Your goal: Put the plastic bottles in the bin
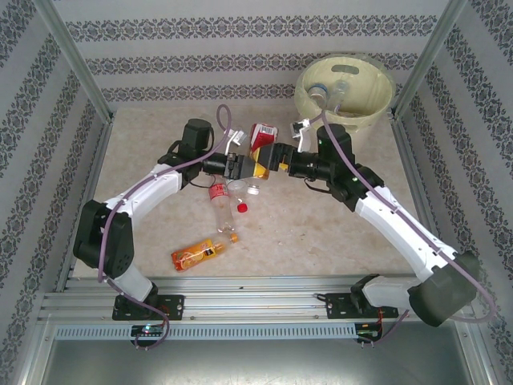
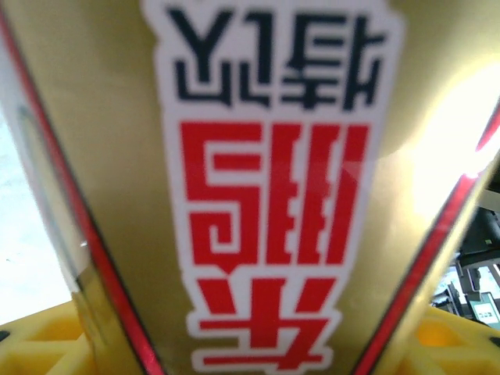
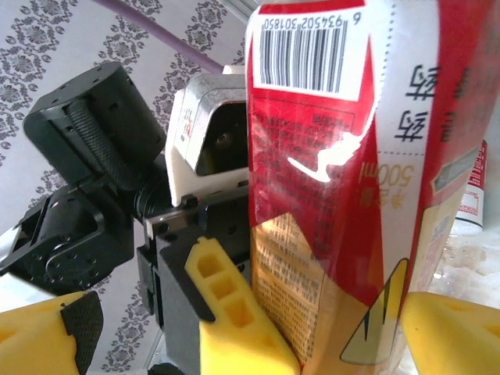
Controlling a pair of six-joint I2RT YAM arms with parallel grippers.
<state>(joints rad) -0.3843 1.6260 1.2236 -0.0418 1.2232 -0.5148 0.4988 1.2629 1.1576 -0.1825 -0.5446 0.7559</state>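
Observation:
A plastic bottle point(image 1: 260, 138) with a red and gold label hangs above the middle of the table, between both grippers. My left gripper point(image 1: 248, 165) is shut on it; in the left wrist view its label point(image 2: 266, 195) sits right in front of the camera, with yellow fingers point(image 2: 39, 344) at the bottom corners. My right gripper point(image 1: 275, 157) stands open around the same bottle point(image 3: 344, 195). Its own fingers point(image 3: 453, 328) lie wide to either side, and the left gripper's yellow finger point(image 3: 234, 328) presses the label between them. The white bin point(image 1: 346, 92) with its pale liner stands at the far right, with bottles inside.
On the table below the grippers lie a clear bottle with a red label point(image 1: 218, 196), another clear bottle point(image 1: 240, 188) and a loose red cap point(image 1: 242, 207). An orange bottle point(image 1: 196, 255) lies nearer the front. Metal frame posts edge the table.

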